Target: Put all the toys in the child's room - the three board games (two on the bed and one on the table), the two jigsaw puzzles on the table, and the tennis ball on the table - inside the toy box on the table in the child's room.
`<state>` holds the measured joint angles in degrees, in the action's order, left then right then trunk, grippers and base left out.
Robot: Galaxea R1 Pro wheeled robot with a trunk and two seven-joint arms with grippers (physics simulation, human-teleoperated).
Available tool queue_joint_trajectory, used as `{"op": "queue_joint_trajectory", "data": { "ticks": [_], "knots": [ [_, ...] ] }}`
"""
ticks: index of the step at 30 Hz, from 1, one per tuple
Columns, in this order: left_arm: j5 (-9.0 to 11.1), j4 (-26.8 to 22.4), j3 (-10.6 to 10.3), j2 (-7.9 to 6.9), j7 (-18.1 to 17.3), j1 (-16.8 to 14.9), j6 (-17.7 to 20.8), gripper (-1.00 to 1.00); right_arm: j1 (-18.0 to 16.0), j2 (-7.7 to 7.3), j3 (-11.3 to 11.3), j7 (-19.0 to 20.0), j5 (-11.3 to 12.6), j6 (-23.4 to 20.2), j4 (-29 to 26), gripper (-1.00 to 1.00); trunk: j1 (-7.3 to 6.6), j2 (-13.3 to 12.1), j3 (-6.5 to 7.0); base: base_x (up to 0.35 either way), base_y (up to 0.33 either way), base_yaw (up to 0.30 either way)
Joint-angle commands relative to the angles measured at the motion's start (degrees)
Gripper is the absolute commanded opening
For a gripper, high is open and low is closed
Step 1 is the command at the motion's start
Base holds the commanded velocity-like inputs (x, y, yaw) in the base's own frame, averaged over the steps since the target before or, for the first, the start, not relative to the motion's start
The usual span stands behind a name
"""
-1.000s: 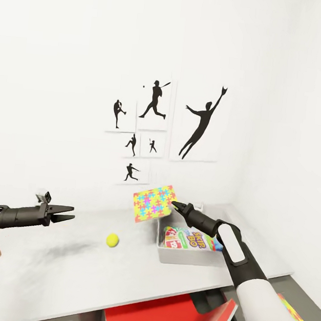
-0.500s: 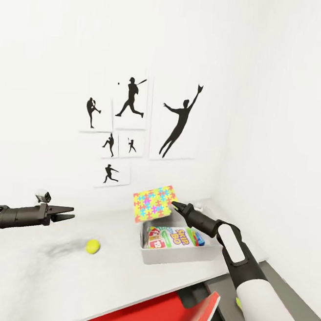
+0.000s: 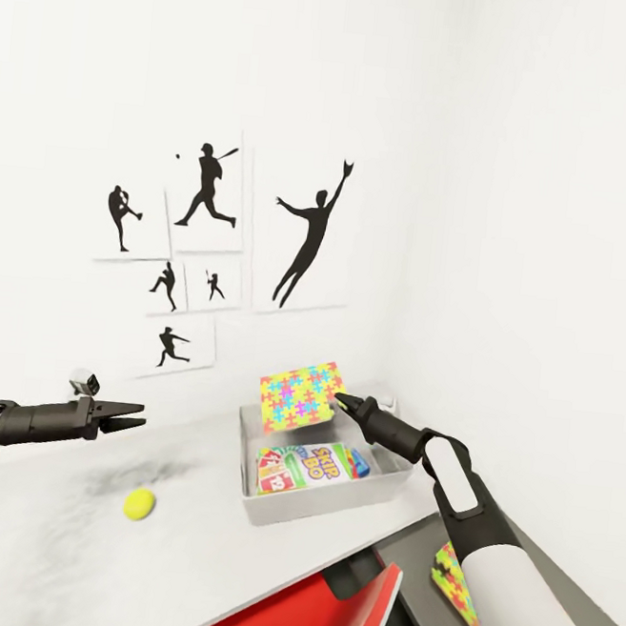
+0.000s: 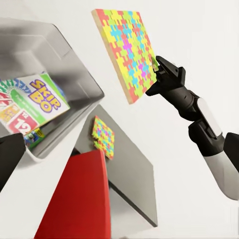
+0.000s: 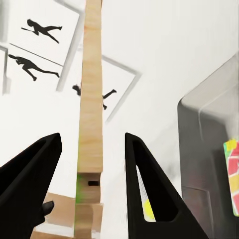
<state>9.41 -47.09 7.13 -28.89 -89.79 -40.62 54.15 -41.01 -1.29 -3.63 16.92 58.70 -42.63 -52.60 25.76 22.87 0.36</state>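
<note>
Head view, right gripper: pinching one jigsaw puzzle at the puzzle's 3 o'clock edge. Puzzle held on edge, printed face toward the camera, top edge climbing toward 2 o'clock, suspended above the far half of the toy box and clear of its contents.

Right wrist view: wooden side of the held puzzle seen edge-on, long axis from 6 to 12 o'clock, between two black fingers spread wide; finger-to-puzzle contact not resolvable there.

Left wrist view: same puzzle gripped at one edge by the right gripper, above the toy box.

Left gripper: jaws wide open, empty, pointing toward 3 o'clock, hovering above the table at 9 o'clock in the head view.

Toy box: on the white table top near the wall corner, long axis from 8 to 2 o'clock. Inside, a board game marked SKIP-BO lying flat, long axis parallel to the box.

Tennis ball: on the table top, at 9 o'clock from the toy box, well apart from it.

Second jigsaw puzzle: flat on the lower dark-grey table section, at 4 o'clock from the toy box, partly behind the right forearm.

Red chair: at 6 o'clock, below the table edge.

Silhouette pictures: on the white wall, at 11 o'clock.
</note>
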Motion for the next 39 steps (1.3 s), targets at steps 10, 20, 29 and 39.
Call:
{"op": "queue_joint_trajectory", "data": {
  "ticks": [10, 20, 29, 39],
  "knots": [
    [0.0, -0.02, -0.01, -0.03, -0.21, 0.01, 0.61, 1.0, -0.04, -0.03, -0.15, 0.21, -0.04, -0.07, 0.04, -1.0, 0.02, 0.04, -0.02, -0.036, 0.029, -0.224],
    [0.0, -0.02, -0.01, -0.03, -0.21, 0.01, 0.61, 1.0, -0.04, -0.03, -0.15, 0.21, -0.12, -0.01, 0.04, -1.0, 0.02, 0.04, -0.02, -0.036, 0.033, -0.195],
    [0.0, -0.02, -0.01, -0.03, -0.21, 0.01, 0.61, 1.0, -0.04, -0.03, -0.15, 0.21, -0.16, -0.01, 0.04, -1.0, 0.02, 0.04, -0.02, -0.006, 0.099, -0.082],
    [0.0, -0.02, -0.01, -0.03, -0.21, 0.01, 0.61, 1.0, -0.04, -0.03, -0.15, 0.21, -0.18, 0.0, 0.04, -1.0, 0.02, 0.04, -0.02, -0.05, 0.041, -0.002]
  ]
}}
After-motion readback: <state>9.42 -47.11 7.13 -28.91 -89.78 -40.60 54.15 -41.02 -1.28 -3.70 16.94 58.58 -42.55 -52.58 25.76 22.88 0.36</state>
